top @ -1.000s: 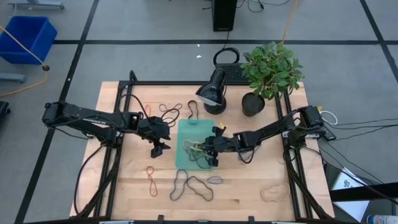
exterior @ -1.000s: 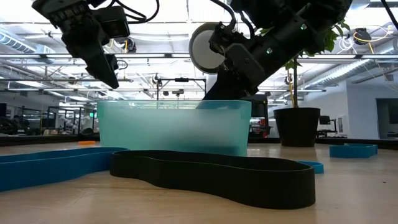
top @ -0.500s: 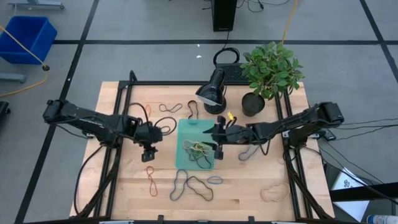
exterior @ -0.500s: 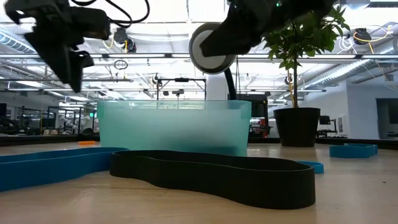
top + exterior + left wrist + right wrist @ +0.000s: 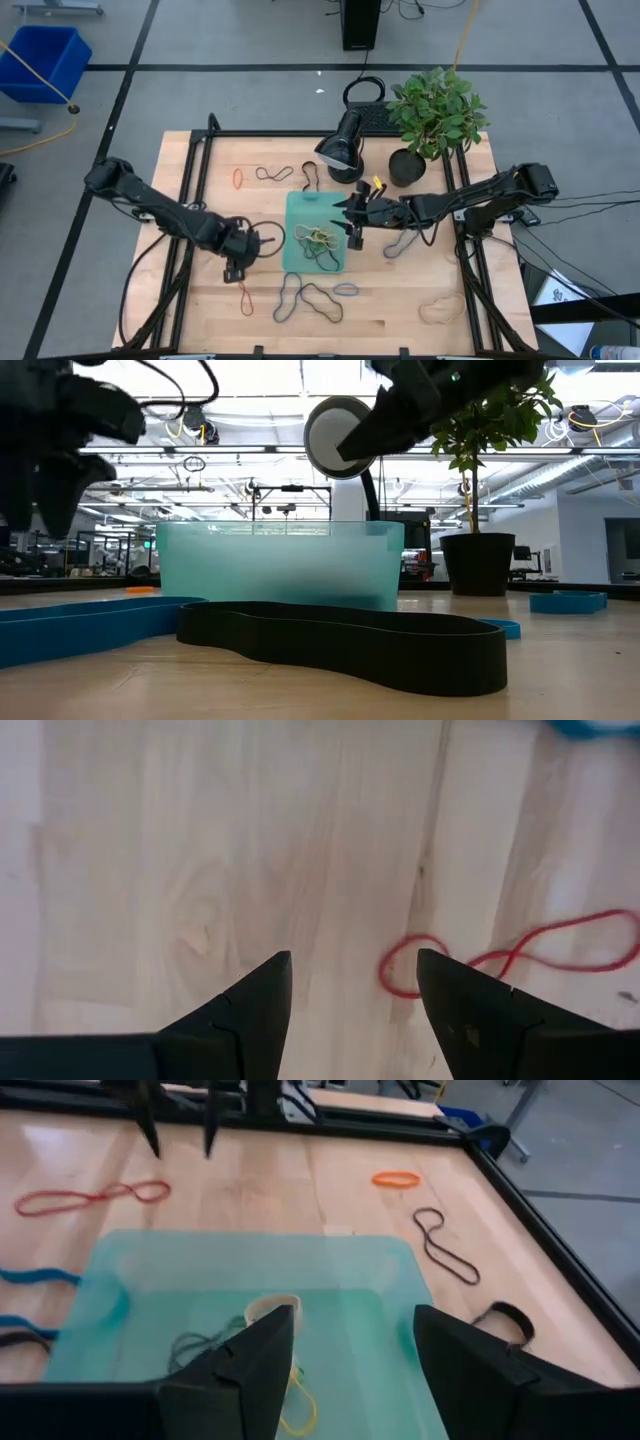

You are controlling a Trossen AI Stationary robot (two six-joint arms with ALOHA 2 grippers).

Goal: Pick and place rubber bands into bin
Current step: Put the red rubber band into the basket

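Now hovering my left gripper [image 5: 350, 982], fingers apart, over the red band [image 5: 505, 955] near the bin [image 5: 298, 205] — pickup step. Next: lowering, straddling the loop. Right gripper [image 5: 354, 231], also apart and empty, is sitting over the bin.

The wooden bench [image 5: 200, 300] carries the teal bin [image 5: 318, 207], loose rubber bands [image 5: 308, 297] scattered around it, a lamp [image 5: 340, 147] and a potted plant [image 5: 432, 115].
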